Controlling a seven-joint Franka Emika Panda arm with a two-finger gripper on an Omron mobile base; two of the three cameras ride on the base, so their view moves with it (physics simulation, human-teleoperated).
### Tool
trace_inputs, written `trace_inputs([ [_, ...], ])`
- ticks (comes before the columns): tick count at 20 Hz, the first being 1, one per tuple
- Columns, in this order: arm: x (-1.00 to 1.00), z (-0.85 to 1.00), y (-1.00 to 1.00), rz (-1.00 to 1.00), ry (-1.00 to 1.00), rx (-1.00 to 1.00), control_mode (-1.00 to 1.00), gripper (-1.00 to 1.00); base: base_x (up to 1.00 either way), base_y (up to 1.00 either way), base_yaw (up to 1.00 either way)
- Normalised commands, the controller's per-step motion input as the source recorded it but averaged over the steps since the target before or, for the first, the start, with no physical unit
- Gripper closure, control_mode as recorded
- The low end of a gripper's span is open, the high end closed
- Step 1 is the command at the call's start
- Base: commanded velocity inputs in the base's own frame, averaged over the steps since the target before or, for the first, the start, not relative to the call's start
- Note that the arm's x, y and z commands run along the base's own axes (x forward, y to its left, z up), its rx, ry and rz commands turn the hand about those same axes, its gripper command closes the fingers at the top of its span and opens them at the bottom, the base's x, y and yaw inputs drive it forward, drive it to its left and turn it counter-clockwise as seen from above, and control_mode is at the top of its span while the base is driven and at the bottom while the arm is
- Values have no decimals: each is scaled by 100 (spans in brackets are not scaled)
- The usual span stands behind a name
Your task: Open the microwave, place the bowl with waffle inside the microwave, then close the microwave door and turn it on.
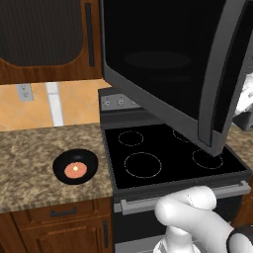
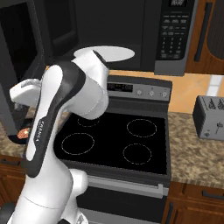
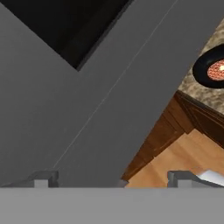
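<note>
Half of bowl (image 3: 211, 68) cut off at frame edge; hand (image 3: 113, 178) wide, empty, against microwave door (image 3: 87, 109).

Both base cameras are looking forward and down over the stove (image 1: 168, 158) they share; the hand camera is sitting close against the microwave door (image 3: 87, 109), with the bowl (image 3: 210, 70) at two o'clock.

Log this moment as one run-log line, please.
microwave door: swung open | bowl with waffle: on counter left of stove | gripper: open, at door, holding nothing
</note>
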Motion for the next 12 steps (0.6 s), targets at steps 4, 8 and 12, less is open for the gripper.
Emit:
trace_inputs([
  [4,0,-12,100,-17,-13,0,-100,-100,0,0,0],
  [8,24,-11,89,-26,-5,1,-100,-100,0,0,0],
  [12,28,-3,44,-21,0,4,-100,-100,0,0,0],
])
